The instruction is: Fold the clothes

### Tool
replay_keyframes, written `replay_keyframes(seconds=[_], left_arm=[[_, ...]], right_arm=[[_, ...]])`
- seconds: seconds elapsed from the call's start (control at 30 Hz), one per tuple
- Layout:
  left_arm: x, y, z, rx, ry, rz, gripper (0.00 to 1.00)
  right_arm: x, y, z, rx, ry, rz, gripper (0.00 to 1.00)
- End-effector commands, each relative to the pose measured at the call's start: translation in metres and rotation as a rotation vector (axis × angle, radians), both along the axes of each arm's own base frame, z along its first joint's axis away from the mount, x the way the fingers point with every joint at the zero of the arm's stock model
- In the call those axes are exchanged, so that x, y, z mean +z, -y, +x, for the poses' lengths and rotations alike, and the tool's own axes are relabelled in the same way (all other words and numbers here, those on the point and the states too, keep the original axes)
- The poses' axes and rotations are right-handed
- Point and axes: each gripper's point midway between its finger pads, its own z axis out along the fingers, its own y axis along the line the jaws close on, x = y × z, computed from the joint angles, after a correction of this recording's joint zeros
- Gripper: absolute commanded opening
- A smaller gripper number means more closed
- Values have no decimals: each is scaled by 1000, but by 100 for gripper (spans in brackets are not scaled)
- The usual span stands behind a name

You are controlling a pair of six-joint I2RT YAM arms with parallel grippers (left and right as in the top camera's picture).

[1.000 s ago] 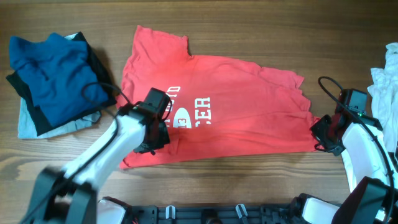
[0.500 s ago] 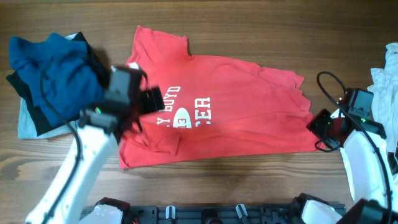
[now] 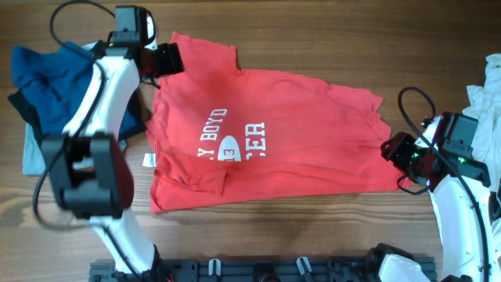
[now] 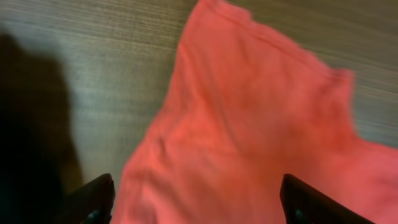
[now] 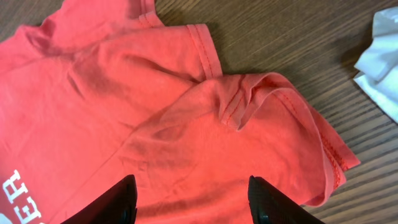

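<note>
A red T-shirt (image 3: pixel 274 133) with white lettering lies spread across the middle of the wooden table, partly folded. My left gripper (image 3: pixel 172 59) hovers at its far left corner, jaws open; the left wrist view shows that corner of the red T-shirt (image 4: pixel 249 124) between the wide-apart fingertips (image 4: pixel 93 199), with nothing gripped. At the shirt's right edge my right gripper (image 3: pixel 393 151) stands open. In the right wrist view its fingers (image 5: pixel 273 202) straddle the rumpled sleeve and hem of the red T-shirt (image 5: pixel 249 118) without pinching it.
A pile of blue, black and grey clothes (image 3: pixel 63 94) sits at the far left, right beside my left arm. White cloth (image 3: pixel 485 102) lies at the right edge, also seen as white cloth (image 5: pixel 382 56). A small white tag (image 3: pixel 147 160) lies by the shirt's left edge.
My left arm swung from the shirt's near left corner up to its far left corner and its jaws opened. The right gripper opened and edged slightly left over the hem.
</note>
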Motion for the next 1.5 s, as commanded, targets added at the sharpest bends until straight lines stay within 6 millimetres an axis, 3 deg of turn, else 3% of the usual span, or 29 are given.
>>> replay_keyframes(seconds=[0.0,0.17,0.27,0.47,0.53,0.63,0.7,0.9,1.1,1.27,1.47], left_arm=[[-28,-15,19,-1,0,0,86],[-55,-16,28,-2,-3,-6,86],[-65,-4,33,-34,4,-60,85],[-92,14,21,-65,-74,-85,67],[-98,19,15,-72,-100,-86,53],[-102,22,8,-77,-134,-87,17],[-103,22,4,-77,-152,-88,4],[-89,17,-9,-64,-188,-90,4],[-61,15,-13,3,-180,-117,4],[-48,15,-14,123,-181,-171,4],[-48,15,-15,129,-187,-173,4]], right_arm=[[12,0,6,27,40,-5,58],[12,0,7,27,42,-5,58],[12,0,7,26,43,-5,58],[12,0,8,27,46,-7,57],[13,1,9,27,51,-8,57],[14,2,11,27,60,-12,54],[15,2,12,27,68,-15,53],[26,3,31,44,140,-19,57],[33,1,66,110,155,5,63],[6,-7,103,170,124,53,64],[-38,2,128,107,100,70,64]])
